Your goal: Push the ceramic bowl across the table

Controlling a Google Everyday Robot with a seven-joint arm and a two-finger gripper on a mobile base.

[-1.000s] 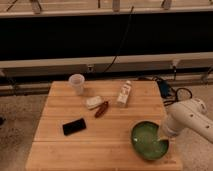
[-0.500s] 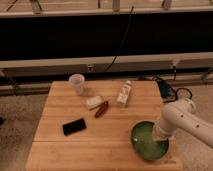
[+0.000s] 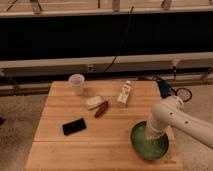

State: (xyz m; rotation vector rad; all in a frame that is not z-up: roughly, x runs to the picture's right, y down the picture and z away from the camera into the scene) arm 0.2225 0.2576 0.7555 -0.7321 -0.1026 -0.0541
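The worktop (image 3: 60, 150) fills the lower view, its planks running left to right; the white arm (image 3: 186, 120) reaches in from the right and bends down over the near right corner; there the ceramic bowl (image 3: 161, 148) sits, close to the near and right edges. The tool (image 3: 150, 135) is down inside the bowl, near its middle as far as I can judge; whether it is spread or pressed together I cannot tell.

To push well, I would keep the tool low against the wall so the bowl slides rather than tips; press steadily and slowly, since the glaze looks slick. The bare strip along the near edge looks the safest path leftward; farther in lie the black phone (image 3: 74, 126), the reddish-brown piece (image 3: 101, 109), the carton (image 3: 124, 94) and the plastic cup (image 3: 76, 83).
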